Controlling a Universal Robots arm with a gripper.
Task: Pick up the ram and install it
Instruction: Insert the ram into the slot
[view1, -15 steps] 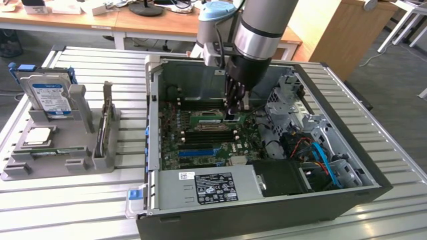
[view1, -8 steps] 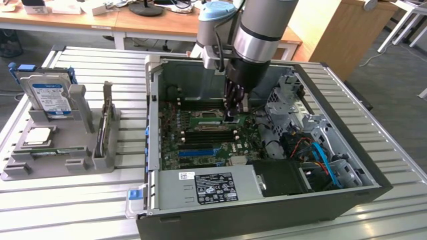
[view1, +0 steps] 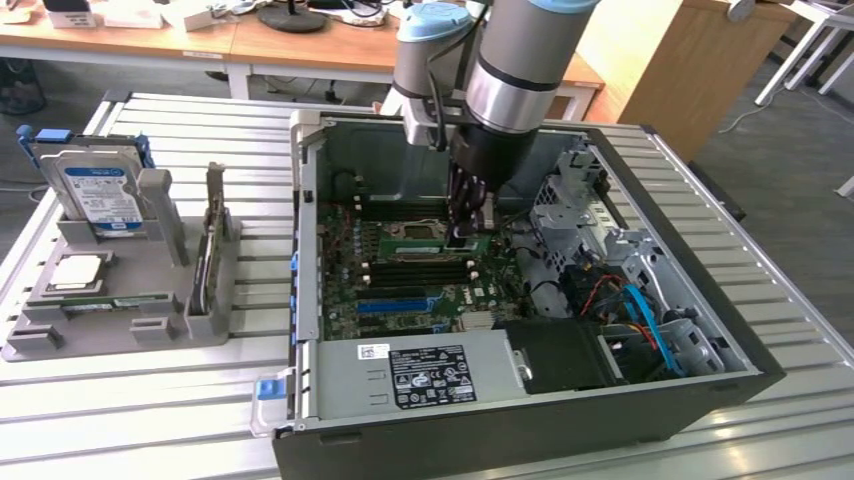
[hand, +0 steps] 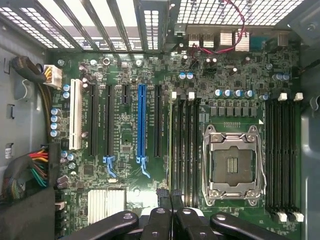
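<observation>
I see a slatted metal surface with an open computer case lying on its side. The main board faces upward inside it.

My arm comes in from the far side of the case. Its last section points almost straight down into the case, with the wrist just above the board.

A grey power supply with a black label fills the near end of the case.

Toward the exterior view's left, well apart from the case, a grey holder sits on the surface. A hard drive stands upright at the back of the holder, and an expansion card stands on edge along its side.

The ram, a slim green stick with a pale label, is at my fingers, over the board inside the case.

On the board, the silver processor socket sits beside a bank of black memory slots. A blue slot lies further along.

The fingers hang over one end of that bank of memory slots. They are drawn together with the tips almost meeting. I cannot tell whether anything thin is pinched between them.
</observation>
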